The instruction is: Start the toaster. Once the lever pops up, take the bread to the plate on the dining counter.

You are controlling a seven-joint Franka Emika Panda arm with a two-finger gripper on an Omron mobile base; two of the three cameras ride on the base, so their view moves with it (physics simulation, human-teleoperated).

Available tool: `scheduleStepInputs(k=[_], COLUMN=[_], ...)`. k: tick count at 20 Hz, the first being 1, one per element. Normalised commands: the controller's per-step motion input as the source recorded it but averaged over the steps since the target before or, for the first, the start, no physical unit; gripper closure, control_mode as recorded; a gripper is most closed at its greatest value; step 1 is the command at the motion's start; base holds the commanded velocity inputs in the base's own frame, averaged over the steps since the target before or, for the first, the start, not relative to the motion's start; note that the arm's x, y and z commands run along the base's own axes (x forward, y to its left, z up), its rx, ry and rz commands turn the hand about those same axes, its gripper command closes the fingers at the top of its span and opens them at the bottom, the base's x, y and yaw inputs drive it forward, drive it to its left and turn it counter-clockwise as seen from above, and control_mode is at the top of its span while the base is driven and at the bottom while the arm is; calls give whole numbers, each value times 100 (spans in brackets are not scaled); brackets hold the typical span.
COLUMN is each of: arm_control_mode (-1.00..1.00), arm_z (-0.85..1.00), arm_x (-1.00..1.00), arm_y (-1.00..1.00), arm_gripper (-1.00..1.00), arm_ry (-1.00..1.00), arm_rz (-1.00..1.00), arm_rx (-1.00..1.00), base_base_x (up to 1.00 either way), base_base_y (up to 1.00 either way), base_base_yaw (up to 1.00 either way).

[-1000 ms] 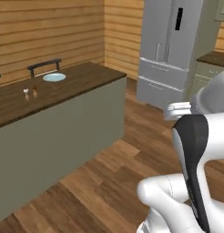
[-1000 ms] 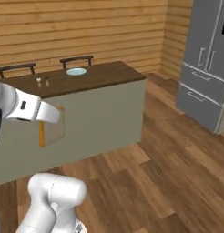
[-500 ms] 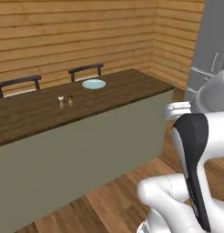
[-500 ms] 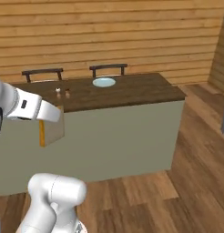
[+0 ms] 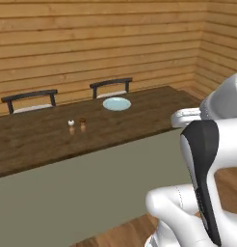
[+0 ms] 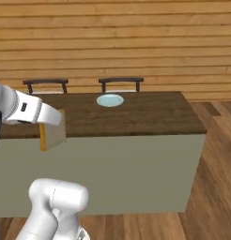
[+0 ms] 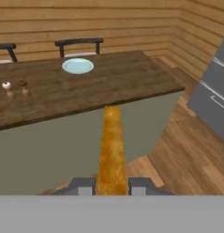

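gripper (image 7: pixel 112 186) pinched on the bread (image 7: pixel 112 150), slice held edge-on, hanging off the tabletop (image 6: pixel 150 117) on the robot's side of its near edge; plate (image 7: pixel 78 66) sits by the far edge, in front of a chair (image 6: pixel 121 83); from the gripper it lies ahead across the tabletop and slightly left; bread's long axis points roughly toward it; judgement: reach forward over the near edge, then lay the slice flat.

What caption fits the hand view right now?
Gripper shut on the bread, facing the dining counter and its plate.
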Motion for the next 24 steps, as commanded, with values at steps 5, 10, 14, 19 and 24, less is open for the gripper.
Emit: scheduleStepInputs(k=[5,10,14,19,24], arm_control_mode=[100,100,100,100,-100], arm_z=[0,0,0,0,7], arm_x=[0,0,0,0,21], arm_y=[0,0,0,0,-26], arm_gripper=[100,100,100,100,100], arm_ry=[0,0,0,0,2], arm_rz=[0,0,0,0,13], arm_rx=[0,0,0,0,13], base_base_x=[80,44,37,30,3], base_base_y=[-42,-3,-7,-34,-12], base_base_yaw=[16,8,10,15,6])
